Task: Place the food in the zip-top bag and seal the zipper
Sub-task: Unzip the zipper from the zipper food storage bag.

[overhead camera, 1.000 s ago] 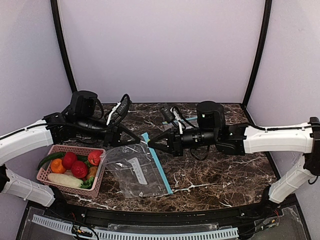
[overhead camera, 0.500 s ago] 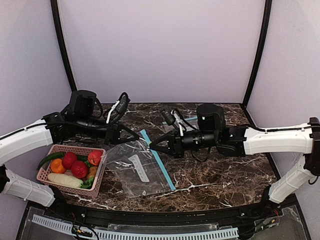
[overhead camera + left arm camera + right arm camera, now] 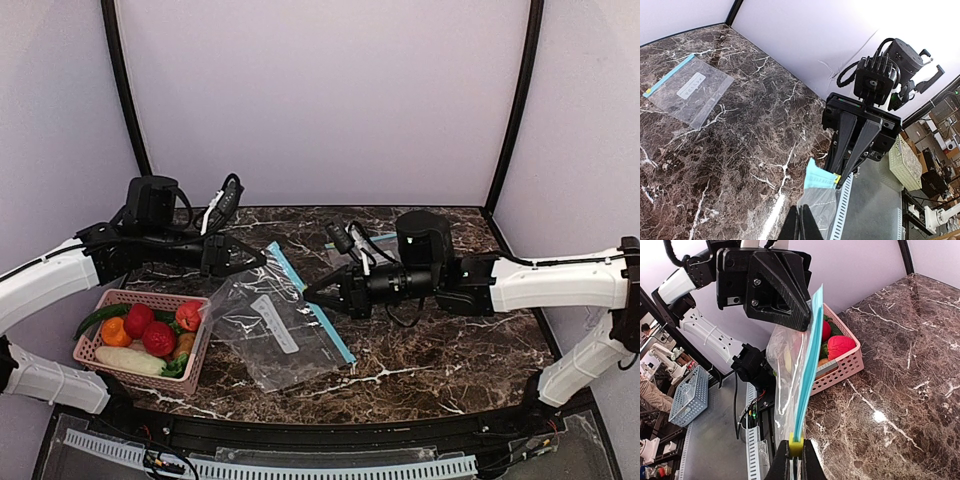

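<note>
Left arm shifted left; left gripper [image 3: 260, 257] pinches crinkly clear zip-top bag [image 3: 265, 335] corner, right gripper [image 3: 309, 291] clamps thin teal zipper [image 3: 326, 321].

A dark brown marble-patterned tabletop [image 3: 450, 350] with white veins is enclosed by plain pale lilac walls [image 3: 320, 100] behind and at both sides. Black upright poles [image 3: 516, 100] stand at the back corners. A white perforated strip [image 3: 300, 467] runs along the near edge. Past the tabletop lies a grey floor [image 3: 715, 440] with a blue slatted plastic basket [image 3: 687, 396] on it. The left wrist view shows a pale green basket [image 3: 904, 162]. Bright light glints off the stone.
</note>
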### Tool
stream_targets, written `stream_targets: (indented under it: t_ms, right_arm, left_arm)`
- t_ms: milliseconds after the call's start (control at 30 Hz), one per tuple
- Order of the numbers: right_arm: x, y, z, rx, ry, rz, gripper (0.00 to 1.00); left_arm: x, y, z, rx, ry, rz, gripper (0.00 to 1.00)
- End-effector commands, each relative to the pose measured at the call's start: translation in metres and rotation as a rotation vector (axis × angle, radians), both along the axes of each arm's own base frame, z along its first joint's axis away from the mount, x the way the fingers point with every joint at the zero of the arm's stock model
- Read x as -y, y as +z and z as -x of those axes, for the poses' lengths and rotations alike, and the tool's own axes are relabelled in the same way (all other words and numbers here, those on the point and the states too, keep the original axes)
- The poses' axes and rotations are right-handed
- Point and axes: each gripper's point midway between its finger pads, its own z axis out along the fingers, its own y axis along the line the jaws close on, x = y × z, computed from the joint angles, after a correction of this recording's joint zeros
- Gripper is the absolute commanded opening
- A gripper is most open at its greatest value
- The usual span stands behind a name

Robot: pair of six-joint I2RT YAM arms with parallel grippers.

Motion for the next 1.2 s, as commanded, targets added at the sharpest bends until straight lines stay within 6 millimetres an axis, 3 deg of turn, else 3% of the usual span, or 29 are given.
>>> stream_targets:
  t_ms: [0, 367, 1167]
  right_arm:
    - [0.008, -0.01, 0.006, -0.034, 0.001, 0.03, 0.0]
    - [0.013, -0.023, 0.008, -0.065, -0.006, 0.066, 0.0]
    - [0.024, -0.058, 0.019, -0.148, 0.011, 0.156, 0.0]
  left_arm:
    - [-0.016, 0.006, -0.012, 0.024, 0.075, 0.01, 0.01]
    - [-0.034, 0.003, -0.021, 0.018, 0.13, 0.007, 0.01]
    - [-0.047, 0.013, -0.031, 0.062, 0.158, -0.014, 0.01]
